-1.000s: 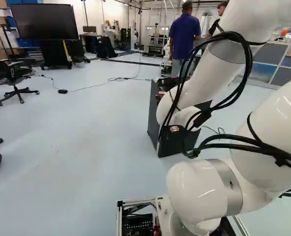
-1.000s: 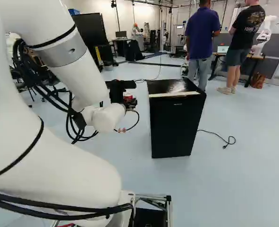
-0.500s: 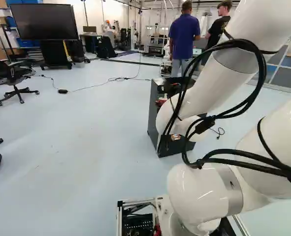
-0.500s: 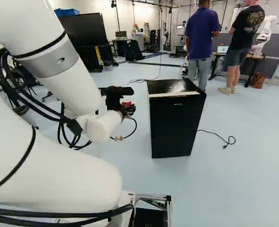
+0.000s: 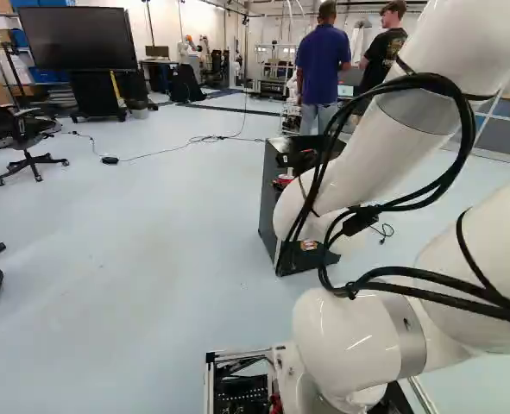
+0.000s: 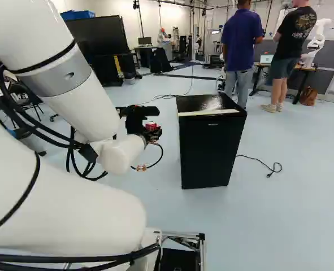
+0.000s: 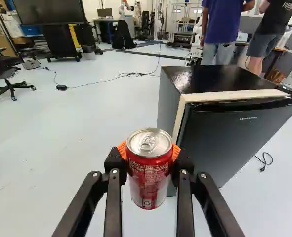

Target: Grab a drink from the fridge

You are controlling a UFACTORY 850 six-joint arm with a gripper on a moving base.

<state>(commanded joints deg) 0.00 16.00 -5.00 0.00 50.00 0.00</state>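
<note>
In the right base view my gripper point(image 6: 151, 133) is held out to the left of the black fridge point(image 6: 212, 149), apart from it. A red soda can point(image 6: 150, 126) shows at its fingers. The wrist view has my gripper point(image 7: 149, 152) shut on the upright can point(image 7: 148, 180), an orange pad on each side below its silver lid. Beyond the can and to one side stands the fridge point(image 7: 229, 131), its door against the front with a pale strip along the joint. The fridge's inside is hidden.
A power cord point(image 6: 263, 164) lies on the floor beside the fridge. Farther back are a large screen point(image 5: 78, 38), an office chair point(image 5: 28, 138) and a thin cable point(image 5: 164, 150). Another robot point(image 6: 317, 39) stands by a table at the back right.
The arm has drawn back a little, carrying the can down and slightly left in the right base view. The base and the fridge have stayed put. The grip looks unchanged.
</note>
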